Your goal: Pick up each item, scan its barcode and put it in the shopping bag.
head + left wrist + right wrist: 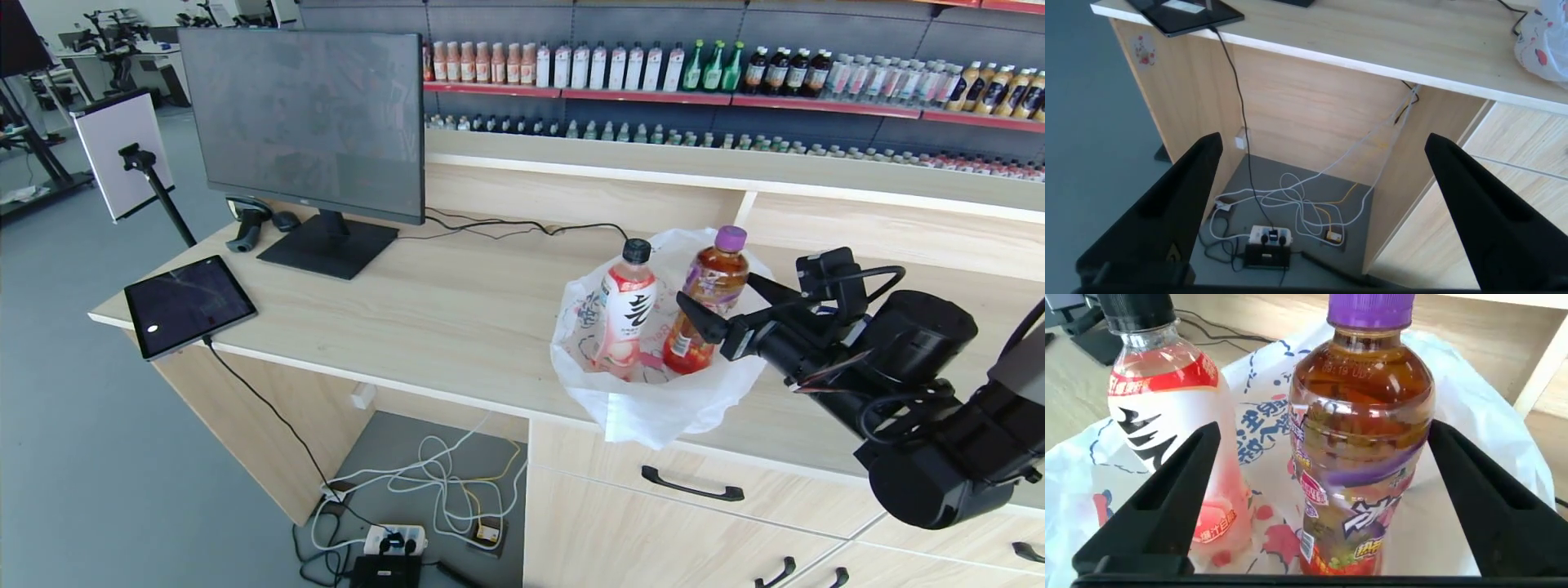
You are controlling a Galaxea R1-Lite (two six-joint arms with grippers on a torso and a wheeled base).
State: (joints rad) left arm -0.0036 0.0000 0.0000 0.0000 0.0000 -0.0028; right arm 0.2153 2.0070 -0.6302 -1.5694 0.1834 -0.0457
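A white shopping bag (653, 408) sits on the wooden counter (457, 310), right of its middle. Two bottles stand upright in it: a pink drink with a black cap (627, 314) and, to its right, an amber tea bottle with a purple cap (709, 302). My right gripper (722, 296) is open at the bag, its fingers either side of the tea bottle (1360, 449) and apart from it. The pink bottle (1167, 425) stands just outside one finger. My left gripper (1323, 140) is open and holds nothing, in front of the counter, a little above the height of its top.
A monitor (306, 114) stands at the counter's back left, with a handheld scanner (245, 229) beside it and a tablet (188, 304) on the left corner. Cables and a power strip (1270, 241) lie under the counter. Drawers (694, 490) sit below the bag. Shelves of bottles (735, 73) line the wall behind.
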